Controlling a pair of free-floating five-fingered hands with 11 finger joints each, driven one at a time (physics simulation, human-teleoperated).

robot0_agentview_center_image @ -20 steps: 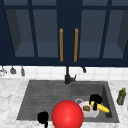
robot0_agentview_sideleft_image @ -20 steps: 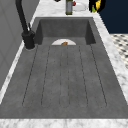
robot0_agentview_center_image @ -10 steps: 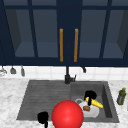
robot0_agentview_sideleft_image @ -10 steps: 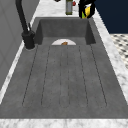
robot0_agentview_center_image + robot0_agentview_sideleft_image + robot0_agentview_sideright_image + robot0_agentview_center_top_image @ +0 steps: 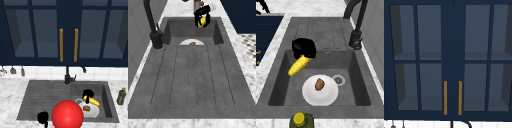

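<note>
My right hand (image 5: 87,94) hangs over the sink basin (image 5: 106,100), shut on a yellow corn cob (image 5: 93,101) that slants down from it. In the right side view the same hand (image 5: 304,47) holds the cob (image 5: 299,65) above the basin's far left part. The left side view has the hand (image 5: 202,12) and cob (image 5: 202,21) over the far basin. Below lies a white plate (image 5: 311,96) with a brown potato (image 5: 319,84) on it. My left hand (image 5: 43,117) floats at the sink's front left, fingers loose.
A black faucet (image 5: 67,77) stands behind the sink, with the ribbed drainboard (image 5: 42,97) to its left. A green bottle (image 5: 121,96) is on the counter at the right. A big red round object (image 5: 67,115) sits low in the front view. Dark glass-doored cabinets (image 5: 451,62) hang above.
The right hand with the corn cob has shifted a little, coming further into the left side view over the basin. The left hand has stayed put.
</note>
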